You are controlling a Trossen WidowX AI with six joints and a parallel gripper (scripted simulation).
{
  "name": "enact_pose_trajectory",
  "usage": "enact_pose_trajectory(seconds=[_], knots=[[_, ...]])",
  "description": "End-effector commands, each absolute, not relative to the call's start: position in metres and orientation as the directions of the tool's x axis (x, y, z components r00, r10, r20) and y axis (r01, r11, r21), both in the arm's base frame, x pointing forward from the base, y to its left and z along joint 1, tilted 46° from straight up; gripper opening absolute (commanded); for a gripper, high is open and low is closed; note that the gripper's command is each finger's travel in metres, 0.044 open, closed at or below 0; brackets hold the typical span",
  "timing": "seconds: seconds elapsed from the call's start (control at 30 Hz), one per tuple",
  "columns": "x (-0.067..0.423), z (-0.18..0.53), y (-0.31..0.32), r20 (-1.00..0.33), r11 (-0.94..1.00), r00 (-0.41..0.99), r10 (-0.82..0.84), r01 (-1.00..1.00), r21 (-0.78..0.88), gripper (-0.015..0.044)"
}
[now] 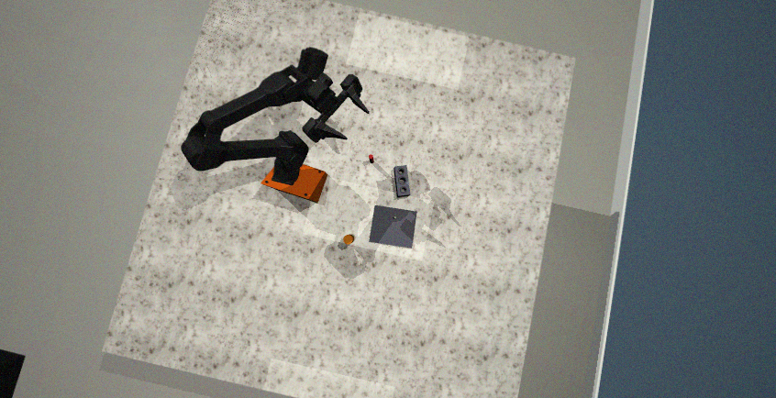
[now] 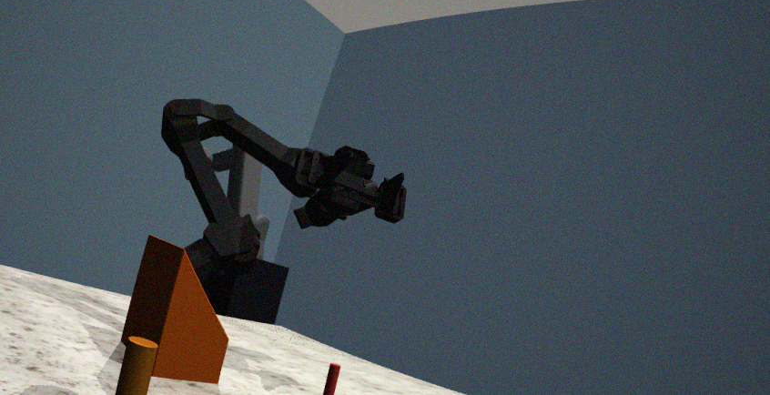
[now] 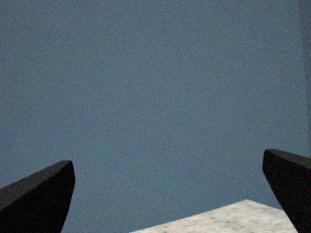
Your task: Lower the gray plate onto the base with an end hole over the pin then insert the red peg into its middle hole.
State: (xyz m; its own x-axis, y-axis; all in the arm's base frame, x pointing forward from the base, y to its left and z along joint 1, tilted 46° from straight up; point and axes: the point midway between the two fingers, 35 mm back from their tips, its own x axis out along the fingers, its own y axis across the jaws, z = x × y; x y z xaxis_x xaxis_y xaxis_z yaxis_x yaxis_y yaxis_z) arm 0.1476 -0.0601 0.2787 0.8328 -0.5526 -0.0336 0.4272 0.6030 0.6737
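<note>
The gray plate (image 1: 401,175), with three holes in a row, lies apart from the base, just above it in the top view. The dark square base (image 1: 382,234) has a small pin (image 1: 394,216) near its upper edge. The red peg (image 1: 371,158) (image 2: 331,380) stands upright on the table, left of the plate in the top view. My gripper (image 1: 357,125) (image 2: 393,178) (image 3: 170,166) is open and empty, raised above the table, up and left of the peg in the top view. The plate and base do not show in the exterior view or the wrist view.
An orange-yellow cylinder (image 1: 348,239) (image 2: 136,368) stands left of the base in the top view. An orange block (image 1: 309,184) (image 2: 191,333) with sloping sides is at the arm's foot. The speckled table (image 1: 271,298) (image 2: 48,317) (image 3: 236,217) ends at a corner in the wrist view.
</note>
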Motion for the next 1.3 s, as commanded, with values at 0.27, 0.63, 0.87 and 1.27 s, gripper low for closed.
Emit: enact_pose_trajectory(seconds=[0.27,0.63,0.87,1.27], knots=[[0.193,0.272,-0.021,-0.252,0.740,0.875,-0.413,0.484,0.467,0.0440],[0.256,0.205,0.017,-0.786,0.765,0.598,-0.158,0.578,0.286,0.0440],[0.287,0.159,0.017,-0.946,0.687,0.312,0.093,0.668,0.287,0.0440],[0.333,0.124,0.003,-0.754,0.259,0.089,0.651,0.908,0.330,0.0440]])
